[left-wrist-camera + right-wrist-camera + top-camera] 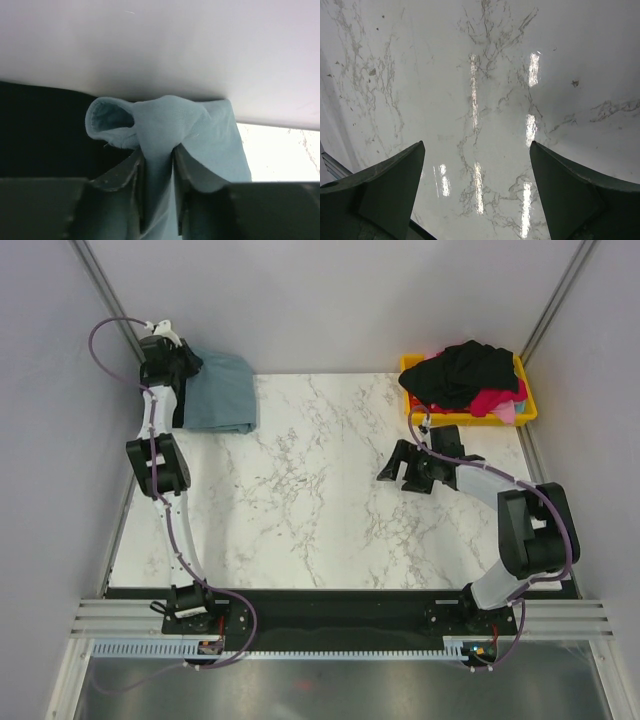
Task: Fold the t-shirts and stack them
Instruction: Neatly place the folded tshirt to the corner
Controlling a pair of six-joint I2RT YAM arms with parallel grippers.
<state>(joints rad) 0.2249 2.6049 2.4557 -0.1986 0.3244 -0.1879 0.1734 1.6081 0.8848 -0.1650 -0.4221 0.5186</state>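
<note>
Being pinched by the left gripper (157,157), slate blue-grey cotton t-shirt (172,117); right gripper (476,147) splayed wide over white marble tabletop (420,75).

The top external camera sits high above and behind the robot. It looks down and forward over the whole marble table (330,500), with the near edge at 6 o'clock and the back wall (330,300) at 12.

The left wrist camera rides right behind the left gripper (159,155). It looks along the fingers, very close to the blue-grey t-shirt (200,130) and the wall. Overhead, this spot lies at 10 o'clock.

The right wrist camera looks steeply down past the right gripper (477,145), close to the marble. Overhead, that patch lies toward 3 o'clock.
</note>
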